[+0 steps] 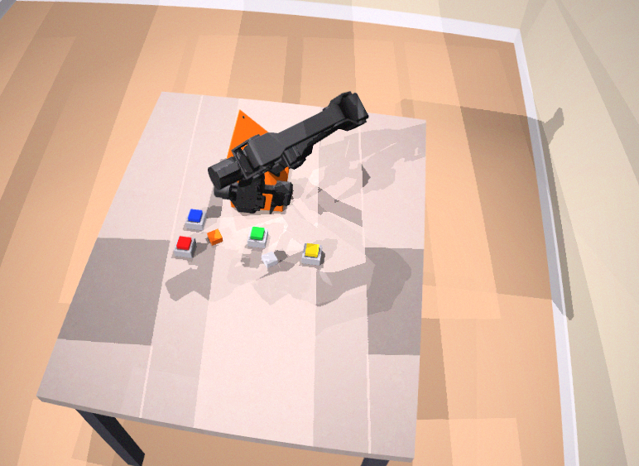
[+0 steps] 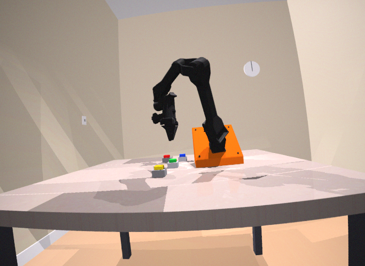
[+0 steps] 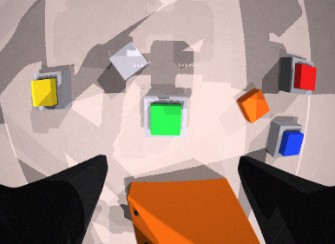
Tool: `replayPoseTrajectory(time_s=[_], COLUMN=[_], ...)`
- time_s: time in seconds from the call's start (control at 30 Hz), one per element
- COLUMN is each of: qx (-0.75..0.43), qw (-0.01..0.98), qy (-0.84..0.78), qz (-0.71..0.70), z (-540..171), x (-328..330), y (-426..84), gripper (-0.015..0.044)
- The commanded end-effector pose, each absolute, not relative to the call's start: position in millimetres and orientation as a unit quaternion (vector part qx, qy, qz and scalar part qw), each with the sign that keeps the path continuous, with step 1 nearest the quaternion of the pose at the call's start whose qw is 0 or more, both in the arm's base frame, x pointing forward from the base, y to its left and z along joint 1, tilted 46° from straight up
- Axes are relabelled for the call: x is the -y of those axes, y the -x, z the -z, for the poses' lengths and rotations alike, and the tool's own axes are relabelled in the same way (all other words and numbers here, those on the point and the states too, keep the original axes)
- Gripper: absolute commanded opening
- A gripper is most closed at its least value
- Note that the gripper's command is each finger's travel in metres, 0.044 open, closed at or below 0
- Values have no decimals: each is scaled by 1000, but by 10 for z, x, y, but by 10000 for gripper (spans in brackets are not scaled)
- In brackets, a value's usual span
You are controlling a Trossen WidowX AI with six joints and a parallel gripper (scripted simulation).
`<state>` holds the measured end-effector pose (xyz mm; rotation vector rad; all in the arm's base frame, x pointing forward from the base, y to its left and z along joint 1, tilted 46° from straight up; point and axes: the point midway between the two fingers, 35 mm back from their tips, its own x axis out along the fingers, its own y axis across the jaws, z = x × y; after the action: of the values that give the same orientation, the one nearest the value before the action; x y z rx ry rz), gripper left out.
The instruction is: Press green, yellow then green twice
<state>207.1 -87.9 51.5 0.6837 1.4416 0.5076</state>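
The green button (image 1: 257, 233) (image 2: 172, 160) (image 3: 166, 119) sits on a pale base near the middle of the group, unpressed. The yellow button (image 1: 311, 250) (image 2: 159, 167) (image 3: 43, 92) stands to its right in the top view and to its left in the wrist view, also raised. My gripper (image 2: 170, 140) (image 3: 174, 164) is open and empty, high above the table and pointing down. In the wrist view the green button shows between and just ahead of the two fingers. In the top view the arm hides the fingertips.
A red button (image 1: 184, 242) (image 2: 166, 156) (image 3: 305, 77) and a blue button (image 1: 194, 216) (image 2: 182, 155) (image 3: 292, 143) stand on the far side of an orange block (image 1: 214, 237) (image 3: 253, 106) from green. A white block (image 1: 269, 259) (image 3: 128, 61) lies between green and yellow. The orange wedge base (image 2: 218, 160) (image 3: 187, 201) is behind.
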Motion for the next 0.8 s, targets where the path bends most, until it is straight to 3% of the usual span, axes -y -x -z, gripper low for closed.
replayPoseTrajectory(time_s=[0.0, 0.13, 0.4, 0.77], qx=[-642, -641, -641, -641], qw=[663, 663, 663, 663], qy=[-310, -310, -311, -311], qz=[-229, -230, -230, -230], z=[-450, -110, -94, -92], x=[781, 431, 412, 410], y=[-2099, -2129, -2128, -2128], gripper=[348, 242, 32, 20])
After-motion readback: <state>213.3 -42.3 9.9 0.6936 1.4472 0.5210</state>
